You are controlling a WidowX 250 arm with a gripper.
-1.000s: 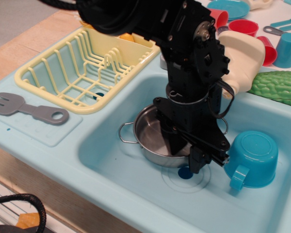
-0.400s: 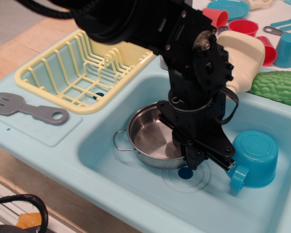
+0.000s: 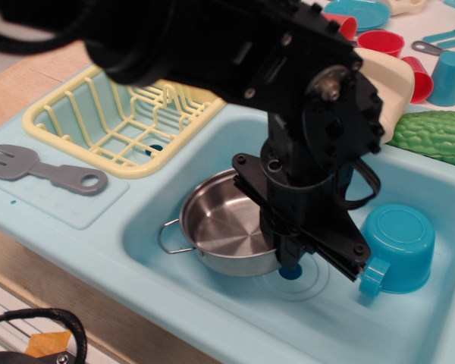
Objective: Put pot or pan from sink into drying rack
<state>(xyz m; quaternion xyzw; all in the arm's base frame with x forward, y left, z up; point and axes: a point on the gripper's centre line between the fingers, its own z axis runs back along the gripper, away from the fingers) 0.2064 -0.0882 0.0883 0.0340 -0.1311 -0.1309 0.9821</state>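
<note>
Sink: light-blue basin; contains the pot, a cup and the drain.
Arm: large black body reaching down into the basin, hiding the faucet area and the rack's right end.
Drying rack: pale yellow, on the counter to the left of the basin; no pot in it. Transfer not done.
Pot: shiny steel, in the sink against the left-centre floor, one wire handle showing at left. Lift and carry left remain, by my reading.
Turquoise cup: overturned, just right of the arm.
Gripper: at the pot's right rim; jaw state cannot be told.
Grey fork: on the counter, clear of the route.
Drain: beneath the gripper.
</note>
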